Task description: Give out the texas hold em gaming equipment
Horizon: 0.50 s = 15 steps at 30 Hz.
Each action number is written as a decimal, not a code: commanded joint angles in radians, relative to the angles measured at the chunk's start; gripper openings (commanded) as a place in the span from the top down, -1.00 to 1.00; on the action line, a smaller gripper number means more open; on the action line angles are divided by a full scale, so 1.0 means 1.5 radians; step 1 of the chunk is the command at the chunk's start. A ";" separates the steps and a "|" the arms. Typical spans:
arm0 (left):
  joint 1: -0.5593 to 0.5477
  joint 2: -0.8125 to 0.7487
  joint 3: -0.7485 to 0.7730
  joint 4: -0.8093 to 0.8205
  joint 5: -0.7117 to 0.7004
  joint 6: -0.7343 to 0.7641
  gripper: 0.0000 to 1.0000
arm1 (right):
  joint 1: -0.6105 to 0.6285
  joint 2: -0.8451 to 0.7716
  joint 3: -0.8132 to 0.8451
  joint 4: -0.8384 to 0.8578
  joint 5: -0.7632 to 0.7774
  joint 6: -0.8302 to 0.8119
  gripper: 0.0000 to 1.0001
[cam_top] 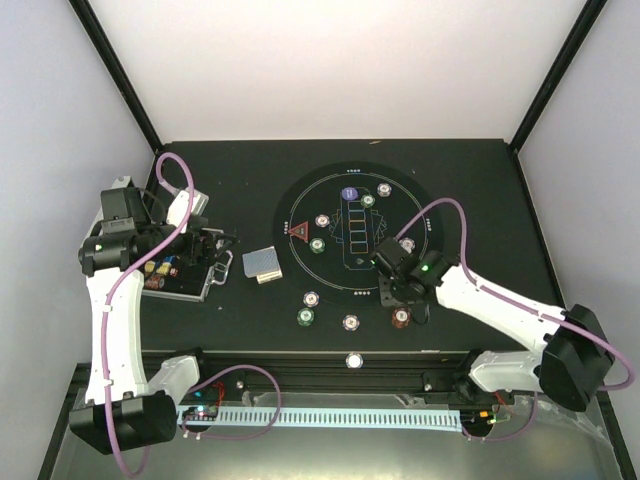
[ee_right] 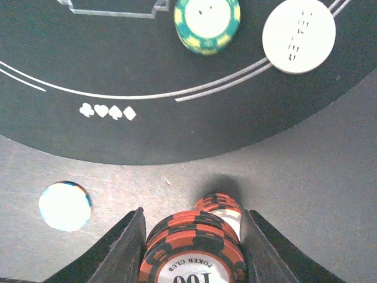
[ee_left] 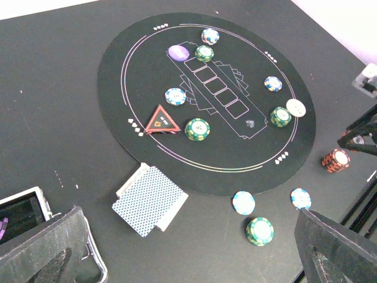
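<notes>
The right gripper [ee_right: 193,236] has its 2 fingers at a middling gap, pads set against opposite sides of a red-brown chip stack [ee_right: 191,253] that fills the space between them. The stack is clear of the table [ee_right: 330,194]. 1 more red-brown chip [ee_right: 219,205] stack shows just beyond it, on bare table outside the rim of the round mat [ee_right: 177,138].

Further out on the mat lie a green chip [ee_right: 207,23] and the white dealer button [ee_right: 298,35]. A pale chip [ee_right: 65,205] sits off the mat to the left.

The step looks like setting this stack on the mat. To do it well, keep the squeeze even so no chip slides out of the column, keep the stack level, lower it straight down clear of the other chip stack, and part the fingers only once it rests flat.

The left gripper [ee_left: 189,224] stands at its widest and holds nothing, high above the silver case beside the card deck [ee_left: 150,200].
</notes>
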State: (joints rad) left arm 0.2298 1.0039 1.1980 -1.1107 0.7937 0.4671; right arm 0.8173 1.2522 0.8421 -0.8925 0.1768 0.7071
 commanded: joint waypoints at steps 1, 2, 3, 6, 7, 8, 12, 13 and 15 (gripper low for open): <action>0.005 0.006 0.009 0.004 0.017 -0.004 -0.98 | 0.017 0.029 0.081 -0.015 0.017 -0.019 0.55; 0.005 0.007 0.009 0.004 0.017 -0.005 -0.98 | 0.022 0.050 0.103 -0.015 0.016 -0.024 0.55; 0.005 0.007 0.009 0.004 0.018 -0.005 -0.98 | 0.029 0.082 0.127 -0.013 0.016 -0.029 0.56; 0.005 0.008 0.009 0.004 0.015 -0.007 -0.98 | 0.055 0.169 0.210 -0.006 0.017 -0.043 0.55; 0.005 0.007 0.008 0.004 0.015 -0.006 -0.98 | 0.062 0.202 0.237 -0.004 0.017 -0.048 0.56; 0.004 0.008 0.009 0.004 0.013 -0.006 -0.98 | 0.066 0.232 0.266 -0.002 0.015 -0.054 0.55; 0.004 0.010 0.014 0.003 0.011 -0.008 -0.97 | 0.077 0.362 0.367 0.009 -0.004 -0.072 0.57; 0.004 0.010 0.015 0.002 0.011 -0.009 -0.97 | 0.080 0.392 0.391 0.011 -0.007 -0.077 0.57; 0.005 0.011 0.016 0.003 0.011 -0.010 -0.98 | 0.083 0.445 0.434 0.015 -0.014 -0.084 0.57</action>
State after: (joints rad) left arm 0.2298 1.0157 1.1980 -1.1099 0.7933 0.4648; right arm 0.9291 1.8065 1.3914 -0.8886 0.1711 0.6216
